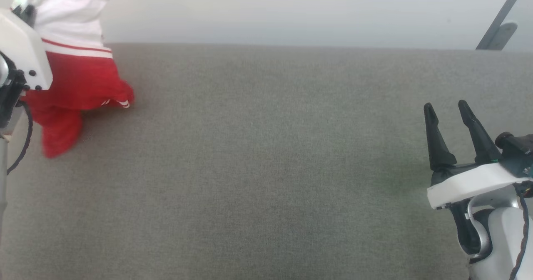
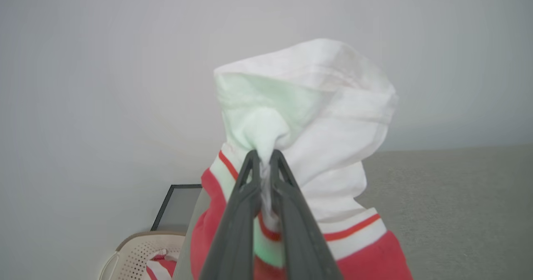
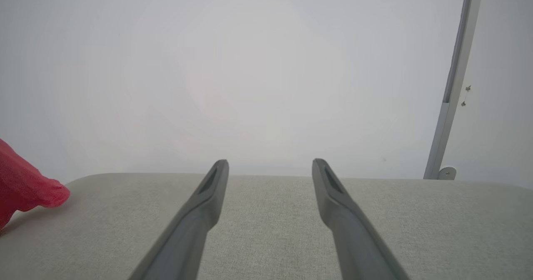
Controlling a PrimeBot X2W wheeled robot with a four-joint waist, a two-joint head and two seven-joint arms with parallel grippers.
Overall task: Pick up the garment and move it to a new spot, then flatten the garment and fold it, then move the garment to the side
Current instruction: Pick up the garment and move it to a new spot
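Garment (image 1: pixel 79 84) hung over far-left corner of grey surface (image 1: pixel 266 167), red end touching it. Left gripper (image 2: pixel 265 157) clamped on white sleeve. Right gripper (image 1: pixel 445 105) fingers apart, near surface's right edge. Fabric judged soft, light, limp; 2nd hold advised at red hem.

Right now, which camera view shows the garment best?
The left wrist view: the garment is close, its white sleeve fabric pinched in the shut left tool, striped trim and red body below. The head view has the garment hanging at its left edge, partly behind the arm. The right wrist view catches a red corner.
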